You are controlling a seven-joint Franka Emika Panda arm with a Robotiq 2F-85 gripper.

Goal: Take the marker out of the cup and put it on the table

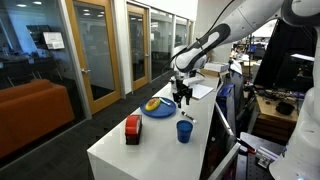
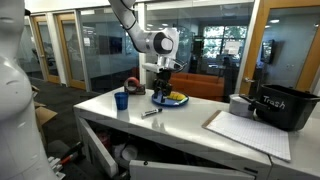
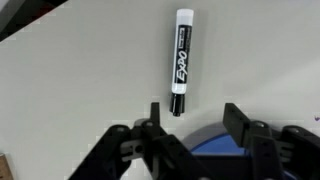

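The marker [image 3: 181,62], a white Expo pen with a black cap, lies flat on the white table [image 3: 70,90], apart from my fingers. In both exterior views it shows as a small dark stick [image 1: 188,116] [image 2: 150,112]. The dark-blue cup [image 1: 184,131] [image 2: 121,100] stands upright on the table, a short way from the marker. My gripper [image 3: 195,112] [image 1: 182,95] [image 2: 163,88] is open and empty, hanging above the table between the marker and a blue plate.
A blue plate with yellow fruit [image 1: 157,108] [image 2: 172,99] sits under and beside the gripper; its rim shows in the wrist view [image 3: 215,148]. A red and black object [image 1: 132,128] stands near the table end. A black trash bin [image 2: 283,108] and papers [image 2: 250,130] lie further along.
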